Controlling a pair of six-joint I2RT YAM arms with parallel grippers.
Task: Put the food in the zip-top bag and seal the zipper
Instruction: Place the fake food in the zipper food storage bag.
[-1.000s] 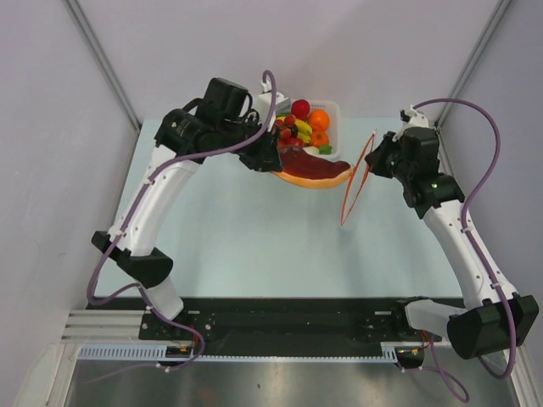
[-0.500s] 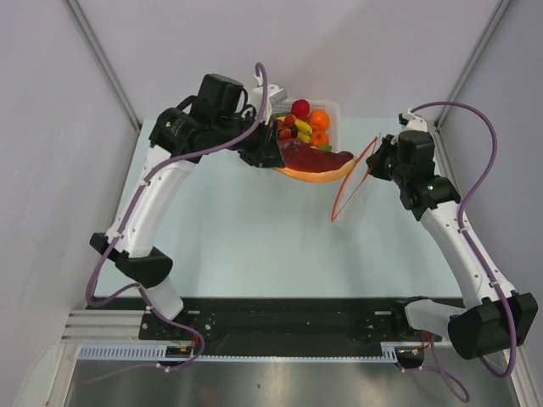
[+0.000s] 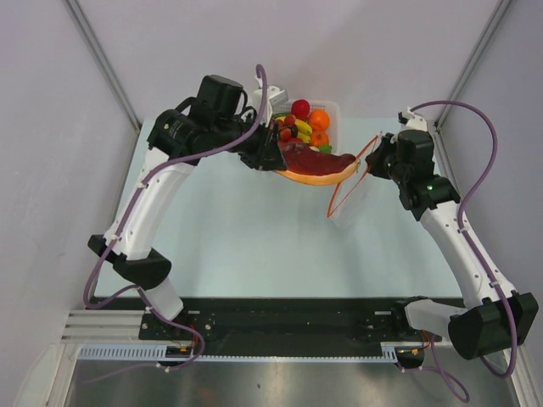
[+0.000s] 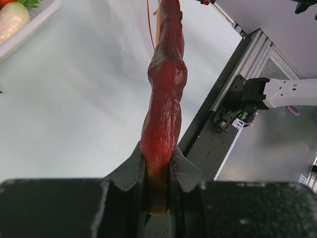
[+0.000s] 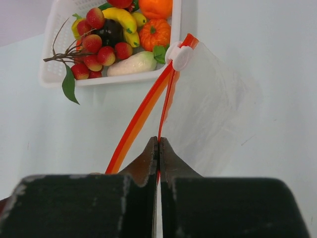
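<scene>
Two clamped claws: left claw [image 4: 157, 156] on meat slab [image 4: 166, 84], right claw [image 5: 158, 141] on zipper [image 5: 140, 119], now closer together.

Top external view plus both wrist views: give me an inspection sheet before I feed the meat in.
Surface: pale table, no spills seen.
Job's things: meat slab held off the table, far tip at the bag's mouth; zip-top bag held up, zipper parted, white slider at the far end; other toy foods in the white basket.
Clutter: nothing seen.
Grippers: left gripper, jaws shut on the meat slab; right gripper, jaws shut on one zipper strip.
Cables: purple cables loop off both arms, away from the bag.
Surroundings: grey walls; black rail at the near edge.
</scene>
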